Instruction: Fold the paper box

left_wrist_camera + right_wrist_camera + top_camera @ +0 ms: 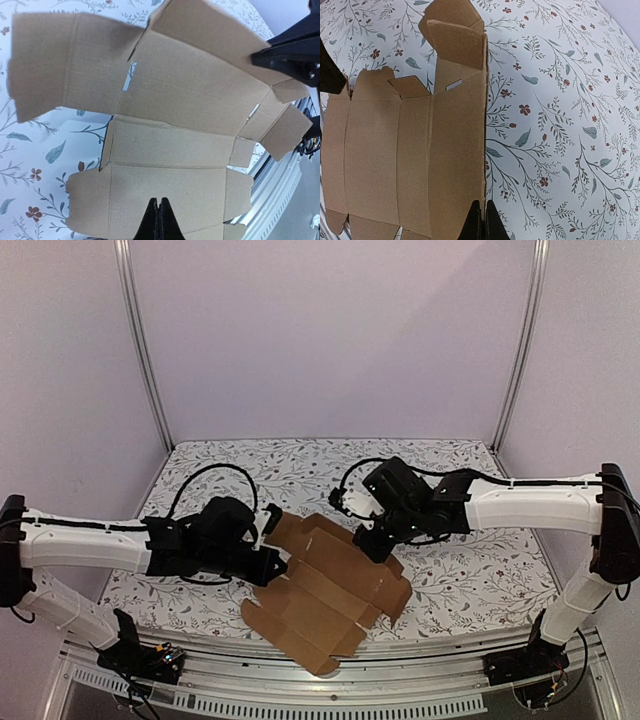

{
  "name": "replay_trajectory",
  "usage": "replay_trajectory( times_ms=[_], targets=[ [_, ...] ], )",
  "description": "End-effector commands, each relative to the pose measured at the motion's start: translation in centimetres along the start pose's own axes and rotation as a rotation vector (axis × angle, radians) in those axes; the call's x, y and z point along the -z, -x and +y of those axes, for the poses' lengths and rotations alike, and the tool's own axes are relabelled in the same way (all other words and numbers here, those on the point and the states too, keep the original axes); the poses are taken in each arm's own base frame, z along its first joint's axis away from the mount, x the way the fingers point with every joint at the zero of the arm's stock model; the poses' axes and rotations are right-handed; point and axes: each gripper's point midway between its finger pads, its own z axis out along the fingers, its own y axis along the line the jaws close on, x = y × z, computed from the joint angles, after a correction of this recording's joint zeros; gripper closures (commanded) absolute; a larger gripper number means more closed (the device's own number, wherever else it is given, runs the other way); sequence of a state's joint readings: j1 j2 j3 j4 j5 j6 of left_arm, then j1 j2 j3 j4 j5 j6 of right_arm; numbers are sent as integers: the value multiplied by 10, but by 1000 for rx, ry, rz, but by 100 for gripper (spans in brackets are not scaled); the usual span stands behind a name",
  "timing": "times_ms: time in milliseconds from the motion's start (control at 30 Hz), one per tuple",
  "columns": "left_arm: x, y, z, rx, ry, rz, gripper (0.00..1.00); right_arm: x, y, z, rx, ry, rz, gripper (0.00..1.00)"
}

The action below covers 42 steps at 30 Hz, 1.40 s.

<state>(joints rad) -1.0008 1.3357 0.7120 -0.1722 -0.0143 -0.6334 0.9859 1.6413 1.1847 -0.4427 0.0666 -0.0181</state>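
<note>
The surface [460, 570] carries the box [330, 590], an open sheet at the middle of its near edge, one end flap [452, 35] raised. The left fingers [153, 222] and right fingers [476, 225] are clenched, the right pair on an edge of the sheet, tips at the cardboard. Folding looks barely begun. The next move probably calls for pinning one panel and lifting its neighbour along the crease.
</note>
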Motion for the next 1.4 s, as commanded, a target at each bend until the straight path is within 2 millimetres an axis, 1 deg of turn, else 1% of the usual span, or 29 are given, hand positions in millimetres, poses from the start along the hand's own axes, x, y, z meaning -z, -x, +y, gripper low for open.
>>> replay_trajectory(
  times_ms=[0,133,200,267,367,533,600,733,800,833,933,1000,1100,1133,1233,1367],
  targets=[
    [35,8,0,-54,17,-47,100,5,8,1,123,-72,-9,100],
    [71,27,16,-72,87,-165,99,11,14,6,219,-129,-32,100],
    [84,34,26,-68,116,-213,99,14,17,9,279,-153,-40,100],
    [90,38,36,-48,137,-244,99,17,19,12,325,-178,-45,100],
    [93,40,51,-13,165,-270,100,21,23,21,405,-224,-60,100],
    [90,39,67,27,188,-298,100,24,20,40,596,-269,-90,100],
    [88,39,72,39,191,-309,100,25,20,44,666,-277,-93,100],
    [82,36,87,72,210,-323,100,24,18,47,741,-299,-105,100],
    [78,31,96,89,219,-320,100,26,19,53,802,-308,-137,100],
    [76,30,99,99,213,-322,100,26,17,53,837,-319,-140,100],
    [67,26,101,118,162,-318,100,27,21,56,906,-357,-194,100],
    [59,22,96,120,107,-299,100,26,24,54,931,-391,-224,100],
    [50,16,98,123,87,-275,100,26,31,52,936,-436,-260,100],
    [47,16,95,119,59,-275,100,24,32,52,944,-447,-270,100],
    [42,16,93,121,9,-283,93,21,35,53,987,-485,-306,100],
    [38,13,86,108,-53,-272,77,19,37,52,1011,-516,-316,100]
  ],
)
